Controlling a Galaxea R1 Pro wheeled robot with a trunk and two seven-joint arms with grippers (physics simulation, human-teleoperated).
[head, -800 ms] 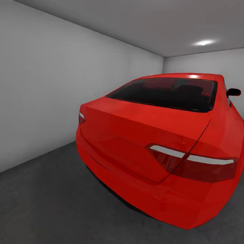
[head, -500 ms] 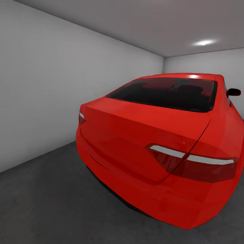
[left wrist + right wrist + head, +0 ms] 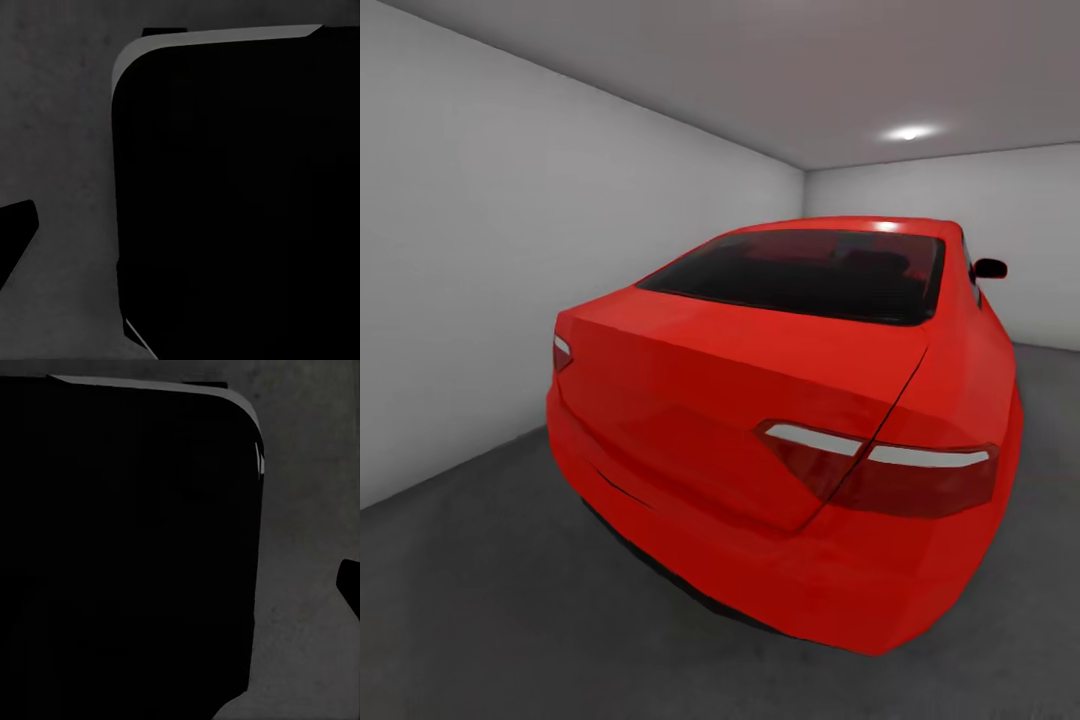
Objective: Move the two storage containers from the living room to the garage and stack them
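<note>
Red car [image 3: 780, 420] rear close ahead on garage floor [image 3: 480, 590]; gripper states: cannot tell.

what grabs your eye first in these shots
A glossy red car seen from the rear dominates the head view, parked on the dark grey concrete floor close to the plain grey-white left wall. A bright ceiling light glows above its roof. The wrist views show a large black rounded panel over the same floor.

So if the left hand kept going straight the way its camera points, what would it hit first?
Probably the dark grey concrete floor or the large black rounded shape beside it; which is nearer, and what that shape is, cannot be told.
</note>
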